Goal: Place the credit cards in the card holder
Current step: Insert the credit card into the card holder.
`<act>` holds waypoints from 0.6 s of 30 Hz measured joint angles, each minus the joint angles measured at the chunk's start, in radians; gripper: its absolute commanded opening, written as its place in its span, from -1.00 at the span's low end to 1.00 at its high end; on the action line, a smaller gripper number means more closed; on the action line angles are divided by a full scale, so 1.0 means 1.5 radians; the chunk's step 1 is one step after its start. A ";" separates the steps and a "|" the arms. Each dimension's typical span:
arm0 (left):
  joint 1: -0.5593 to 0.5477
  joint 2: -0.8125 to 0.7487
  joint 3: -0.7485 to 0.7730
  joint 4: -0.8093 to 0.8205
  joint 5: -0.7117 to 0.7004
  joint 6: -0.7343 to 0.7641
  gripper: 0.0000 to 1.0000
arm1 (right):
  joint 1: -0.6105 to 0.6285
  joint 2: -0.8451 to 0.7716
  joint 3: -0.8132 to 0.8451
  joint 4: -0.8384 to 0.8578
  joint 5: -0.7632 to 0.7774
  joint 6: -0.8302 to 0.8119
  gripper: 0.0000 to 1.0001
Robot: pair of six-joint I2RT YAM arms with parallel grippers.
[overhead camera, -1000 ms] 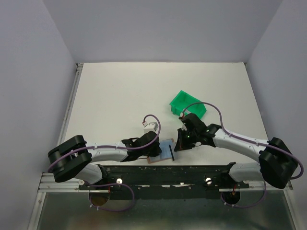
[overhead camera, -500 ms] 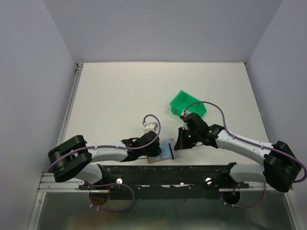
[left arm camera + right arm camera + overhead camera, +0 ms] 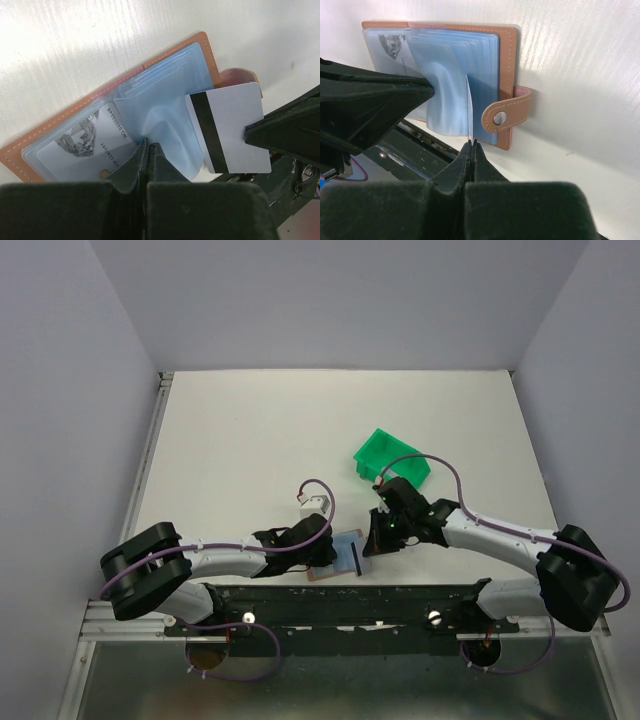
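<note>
My left jaws are pinched shut on a clear sleeve of the open card holder [image 3: 197, 45], which lies at the near edge of the desk [image 3: 250, 440]. My right jaws grip a striped card [image 3: 232, 125] at that sleeve's mouth.

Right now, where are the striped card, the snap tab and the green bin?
striped card [image 3: 232, 117]: left wrist view, white face
snap tab [image 3: 515, 107]: right wrist view, leather beside stud
green bin [image 3: 378, 443]: top view, its wall
</note>
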 measured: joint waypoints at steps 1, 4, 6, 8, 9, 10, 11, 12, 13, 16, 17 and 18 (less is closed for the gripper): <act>0.000 0.000 0.000 0.000 0.000 0.000 -1.00 | 0.000 0.003 0.000 0.002 0.000 0.001 -0.99; 0.000 0.001 0.000 0.000 0.000 -0.001 -1.00 | 0.000 0.009 -0.001 0.011 -0.004 0.003 -0.99; 0.000 0.001 0.000 0.001 -0.001 -0.002 -1.00 | 0.000 0.012 -0.001 0.017 -0.009 0.004 -0.99; 0.000 0.001 0.000 0.001 -0.001 -0.002 -1.00 | 0.000 0.017 -0.001 0.023 -0.015 0.006 -0.99; 0.000 0.001 0.000 0.001 -0.001 -0.002 -1.00 | 0.000 0.019 -0.001 0.027 -0.018 0.006 -0.99; 0.000 0.001 0.000 0.001 -0.001 -0.002 -1.00 | 0.000 0.021 -0.001 0.031 -0.020 0.008 -0.99; 0.000 0.001 0.000 0.001 -0.001 -0.002 -1.00 | 0.000 0.023 -0.001 0.034 -0.023 0.008 -0.99; 0.000 0.001 0.000 0.001 -0.001 -0.002 -1.00 | 0.000 0.025 -0.001 0.036 -0.025 0.008 -0.99; 0.000 0.001 0.000 0.001 -0.001 -0.002 -1.00 | 0.000 0.027 -0.002 0.040 -0.030 0.008 -0.99; 0.000 0.001 0.000 0.001 -0.001 -0.002 -1.00 | 0.000 0.028 -0.004 0.049 -0.035 0.011 -0.99; 0.000 0.001 0.000 0.001 -0.001 -0.002 -1.00 | 0.000 0.028 -0.005 0.051 -0.036 0.012 -0.99; 0.000 0.002 0.000 0.001 -0.001 -0.002 -1.00 | 0.000 0.028 -0.005 0.052 -0.036 0.013 -0.99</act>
